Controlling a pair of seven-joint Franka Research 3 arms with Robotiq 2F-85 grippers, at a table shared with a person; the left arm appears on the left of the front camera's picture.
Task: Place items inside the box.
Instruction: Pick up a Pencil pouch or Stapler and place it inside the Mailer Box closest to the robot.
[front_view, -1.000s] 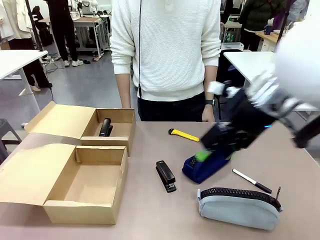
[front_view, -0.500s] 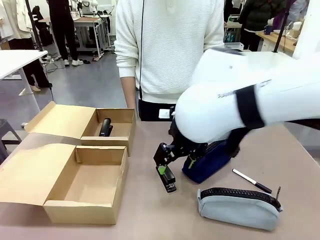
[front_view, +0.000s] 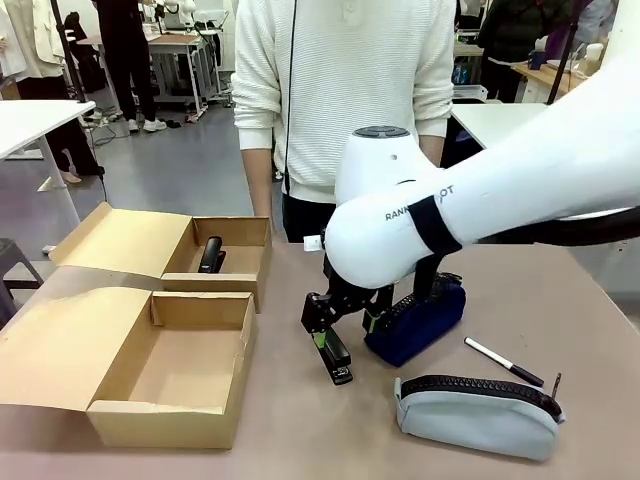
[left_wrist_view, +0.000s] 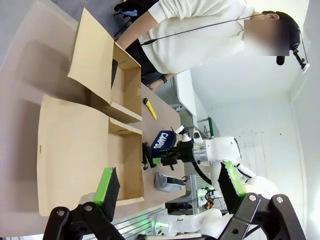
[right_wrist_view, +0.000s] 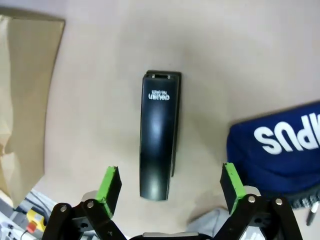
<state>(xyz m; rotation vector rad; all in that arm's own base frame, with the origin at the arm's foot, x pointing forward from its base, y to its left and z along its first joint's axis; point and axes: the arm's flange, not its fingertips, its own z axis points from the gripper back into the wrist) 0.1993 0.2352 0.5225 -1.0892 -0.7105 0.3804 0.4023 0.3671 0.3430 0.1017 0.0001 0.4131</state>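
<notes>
My right end effector (front_view: 345, 332) points straight down, open, directly over the black plastic stapler (right_wrist_view: 159, 135) on the bench (front_view: 590, 320).

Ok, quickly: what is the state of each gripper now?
Left gripper: open, holding nothing.
Right gripper: open, over the stapler, not gripping it.

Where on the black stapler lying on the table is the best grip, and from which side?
Across its narrow width at mid-length, coming straight down from above. The black stapler lies flat, long and slim, with both long sides free. The open right gripper hangs over it, one finger to each side.
</notes>
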